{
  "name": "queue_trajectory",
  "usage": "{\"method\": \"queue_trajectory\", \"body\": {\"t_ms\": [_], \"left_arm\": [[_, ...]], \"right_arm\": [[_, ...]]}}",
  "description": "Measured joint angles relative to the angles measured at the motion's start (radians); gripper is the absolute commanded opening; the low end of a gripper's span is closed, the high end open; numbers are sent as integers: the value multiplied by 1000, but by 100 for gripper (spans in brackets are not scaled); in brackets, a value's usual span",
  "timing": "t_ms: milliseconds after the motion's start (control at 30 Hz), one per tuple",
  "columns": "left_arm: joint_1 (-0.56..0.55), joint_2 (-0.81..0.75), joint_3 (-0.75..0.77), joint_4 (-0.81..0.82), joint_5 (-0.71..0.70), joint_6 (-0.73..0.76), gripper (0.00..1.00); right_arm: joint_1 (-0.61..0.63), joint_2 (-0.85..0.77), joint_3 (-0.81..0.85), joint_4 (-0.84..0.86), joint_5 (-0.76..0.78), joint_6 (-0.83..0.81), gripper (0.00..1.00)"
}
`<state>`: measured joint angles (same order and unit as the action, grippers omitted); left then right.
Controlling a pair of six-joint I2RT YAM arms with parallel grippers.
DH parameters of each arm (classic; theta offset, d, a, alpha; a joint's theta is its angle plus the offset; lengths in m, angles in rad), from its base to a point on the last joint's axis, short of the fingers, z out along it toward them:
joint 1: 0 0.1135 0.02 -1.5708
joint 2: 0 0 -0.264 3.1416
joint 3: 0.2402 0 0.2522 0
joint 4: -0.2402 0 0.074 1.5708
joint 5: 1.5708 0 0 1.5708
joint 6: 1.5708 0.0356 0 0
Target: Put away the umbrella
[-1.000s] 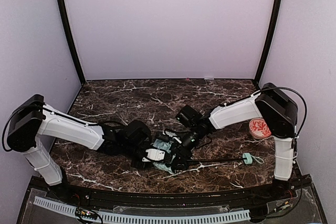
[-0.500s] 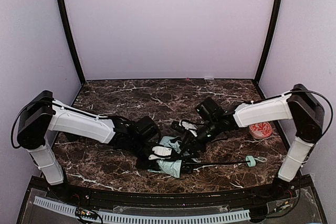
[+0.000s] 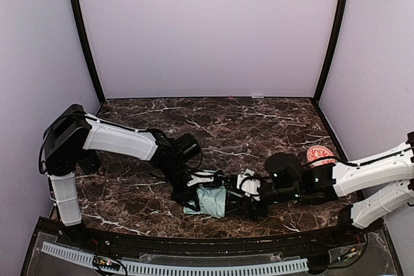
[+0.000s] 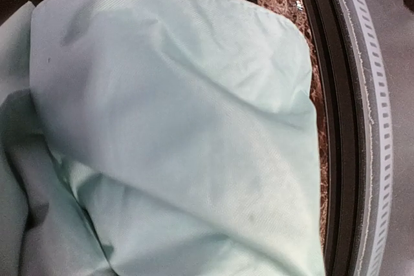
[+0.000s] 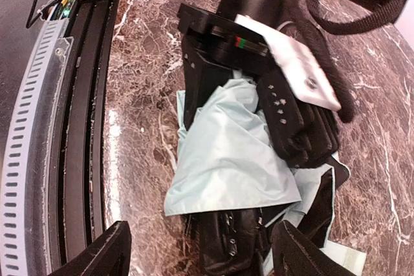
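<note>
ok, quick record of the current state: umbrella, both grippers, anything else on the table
umbrella: crumpled mint fabric, lying on the marble table near its front edge
left gripper: closed on the umbrella's fabric
right gripper: open, fingers wide apart, facing the umbrella, holding nothing
other: red patterned dish on the table's right side
task: umbrella not yet put away

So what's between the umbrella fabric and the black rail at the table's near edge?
Only a bare strip of marble tabletop, seen in the right wrist view between the umbrella and the rail.
</note>
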<state>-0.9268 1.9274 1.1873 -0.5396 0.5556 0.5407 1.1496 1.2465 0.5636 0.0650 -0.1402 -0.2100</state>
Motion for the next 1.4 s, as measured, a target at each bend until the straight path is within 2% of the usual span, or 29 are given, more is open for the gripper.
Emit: {"method": "queue_trajectory", "body": {"t_ms": [167,333,467,533,633,667,733,767,800,833,967,1100,1233,1333,1400], "left_arm": [[27,31,26,-43,77,-15,0],[40,48,35,-72,129,-26,0],[48,56,36,-81,159,-31,0],[52,60,37,-85,171,-30,0],[59,66,39,-89,188,-31,2],[61,68,41,-94,193,-29,9],[62,70,40,-108,198,-27,40],[63,70,40,-113,199,-23,53],[64,69,40,-116,201,-26,64],[65,66,39,-116,206,-33,70],[74,-5,-9,-55,171,-123,83],[100,-225,-190,132,-15,-217,96],[120,-542,-403,377,-128,-243,90],[99,-694,-512,529,-144,-200,86],[50,-761,-581,607,-182,-118,87]], "right_arm": [[93,134,46,90,152,-55,78],[114,312,147,98,225,-118,78],[121,396,180,95,269,-156,73],[121,427,198,89,283,-163,68],[124,476,226,84,292,-175,45],[126,485,233,80,297,-171,37],[126,488,247,63,295,-183,27],[126,488,253,54,293,-182,24],[126,488,261,39,288,-178,21],[124,488,266,30,283,-172,19],[111,486,282,11,242,-122,15],[56,486,293,-11,133,-63,13],[-13,499,323,-60,-11,-9,12],[-69,524,354,-92,-140,31,12],[-105,545,372,-108,-218,53,12]]}}
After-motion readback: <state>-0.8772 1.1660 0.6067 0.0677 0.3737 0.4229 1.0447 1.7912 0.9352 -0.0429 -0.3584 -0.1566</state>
